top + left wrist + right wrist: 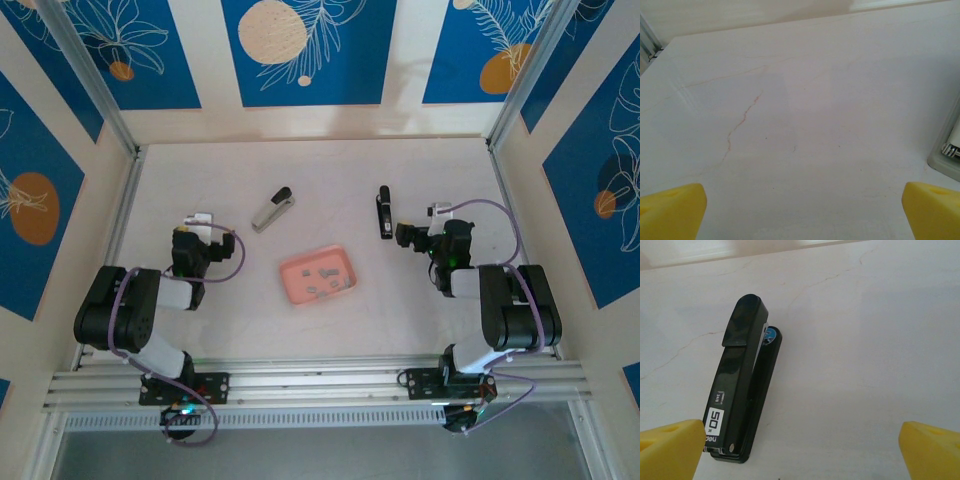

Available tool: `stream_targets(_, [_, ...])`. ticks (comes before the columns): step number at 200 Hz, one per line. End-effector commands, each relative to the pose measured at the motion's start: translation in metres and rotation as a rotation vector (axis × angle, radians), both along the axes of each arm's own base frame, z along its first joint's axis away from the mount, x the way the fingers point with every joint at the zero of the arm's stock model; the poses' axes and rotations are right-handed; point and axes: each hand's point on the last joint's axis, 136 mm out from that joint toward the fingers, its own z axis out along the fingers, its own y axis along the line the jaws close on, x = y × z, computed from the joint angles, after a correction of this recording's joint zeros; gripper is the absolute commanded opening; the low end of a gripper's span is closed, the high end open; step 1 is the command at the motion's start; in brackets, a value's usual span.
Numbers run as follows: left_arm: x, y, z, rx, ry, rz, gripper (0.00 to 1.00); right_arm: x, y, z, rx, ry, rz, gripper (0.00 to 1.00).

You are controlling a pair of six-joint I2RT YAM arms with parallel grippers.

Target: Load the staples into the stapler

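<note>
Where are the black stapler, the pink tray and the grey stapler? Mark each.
black stapler [735, 380], right wrist view, top cover.
pink tray [295, 282], top external view, bare left part.
grey stapler [272, 210], top external view, mid-body.

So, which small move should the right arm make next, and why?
Probably shift the open right gripper slightly to its left: the long glossy black stapler lies near its left fingertip, off centre, so the jaws cannot yet straddle it.

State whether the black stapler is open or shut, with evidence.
Shut: the black stapler lies on its side, top arm closed against its base.
</note>
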Motion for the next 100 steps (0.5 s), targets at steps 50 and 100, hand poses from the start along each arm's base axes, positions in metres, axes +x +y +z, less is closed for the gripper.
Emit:
stream_targets(50, [0.0068,0.0012,0.0049,-0.02,-0.003,-0.017,1.0,0.0048,0.0008,0.0073,-0.017,-0.026,0.011,0.99])
stream_targets(100, [0.0051,0.0,0.008,-0.022,-0.017,-0.028,1.0,0.0048,0.0006,0.0085,-0.015,-0.031,0.01,0.99])
